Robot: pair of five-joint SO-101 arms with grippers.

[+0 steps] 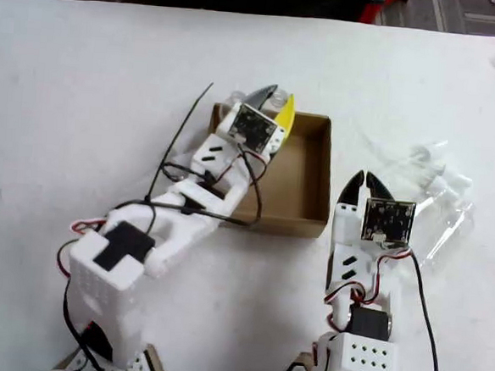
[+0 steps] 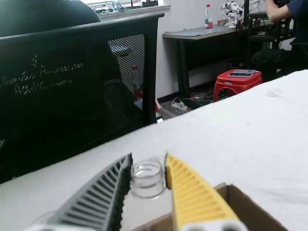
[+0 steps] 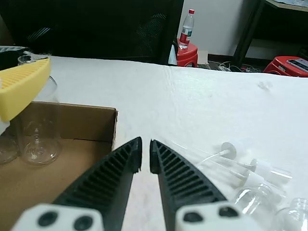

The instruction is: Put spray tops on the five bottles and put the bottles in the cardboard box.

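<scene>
Holding a clear bottle [image 2: 147, 185] by its open neck with the left gripper [image 1: 277, 96], gray and yellow fingers pressed on either side, at the middle of the far wall of the cardboard box [image 1: 303, 177]. No spray top on that neck. Hard to tell whether inside the box walls or just beyond the far wall: seemingly inside from the right wrist view, seemingly at the rim from above.

Just right of the box, by its near right corner, the right gripper [image 3: 145, 147], black fingers drawn almost together on nothing. Farther right of the box, beyond that gripper, a loose heap of spray tops [image 3: 231, 149] with thin tubes, plus spare bottles [image 3: 252, 197], all lying on the white table [image 1: 85, 72].

Likely trouble from here:

- If let go now, an uncapped bottle in or beside the box. A step skipped, a second pick needed.
- Slick neck, narrow grip. Could slip or swing if lifted fast, and knock the box wall.
- Light box with nothing holding it down. Liable to slide if bumped by the bottle or the arm above it.
- Right of the box, tubes crossing one another. Easy to drag others along with one top, or to roll a bottle away.
- No pick possible without first spreading the right gripper's fingers. Easy to miss or bend a clear tube when closing by guess.
</scene>
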